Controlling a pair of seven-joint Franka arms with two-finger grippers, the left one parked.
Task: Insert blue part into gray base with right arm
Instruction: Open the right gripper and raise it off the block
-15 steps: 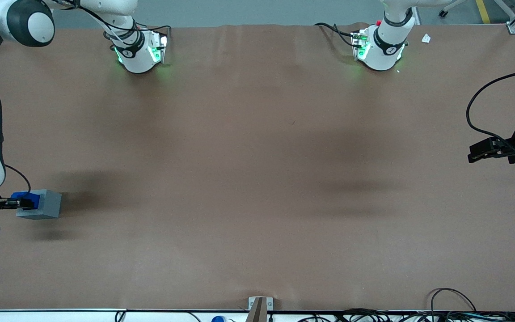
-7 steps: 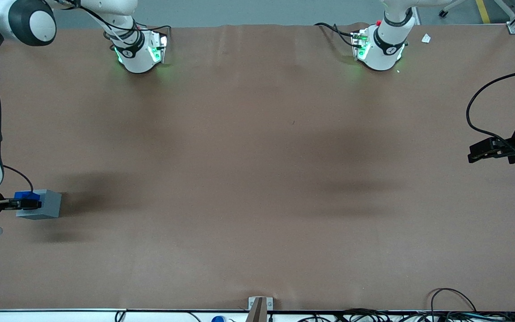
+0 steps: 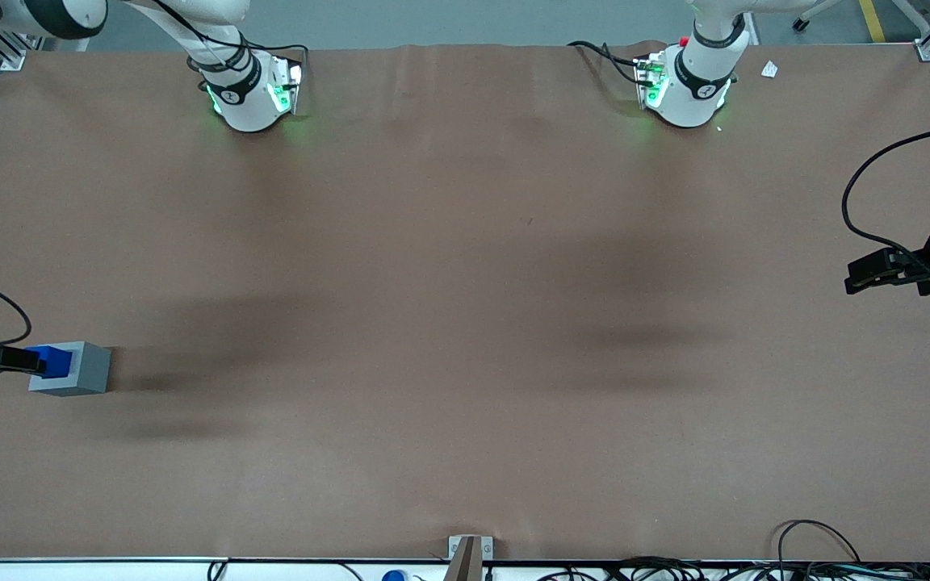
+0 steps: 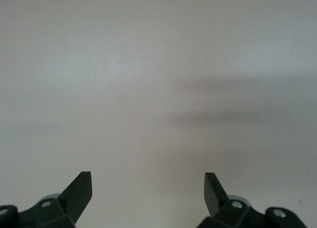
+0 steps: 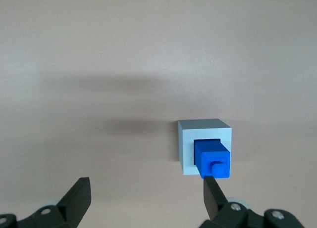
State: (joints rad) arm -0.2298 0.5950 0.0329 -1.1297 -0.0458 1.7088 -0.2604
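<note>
The gray base (image 3: 84, 369) stands on the brown table near the working arm's end. The blue part (image 3: 54, 360) sits in the recess in its top and sticks up out of it. In the right wrist view the blue part (image 5: 214, 159) stands in the pale-rimmed gray base (image 5: 205, 127). My right gripper (image 5: 145, 184) is open and empty. It hangs high above the table, well clear of the base and the blue part. In the front view the gripper (image 3: 23, 360) reaches in from the table's edge.
The two arm bases (image 3: 251, 93) (image 3: 687, 85) stand at the table's edge farthest from the front camera. Cables (image 3: 812, 541) and a small metal bracket (image 3: 469, 549) lie at the nearest edge. The parked arm's gripper (image 3: 885, 273) hangs at its end of the table.
My right gripper has let go of the blue part, opened and drawn back from the base. The arm has risen. The blue part stays in the gray base.
</note>
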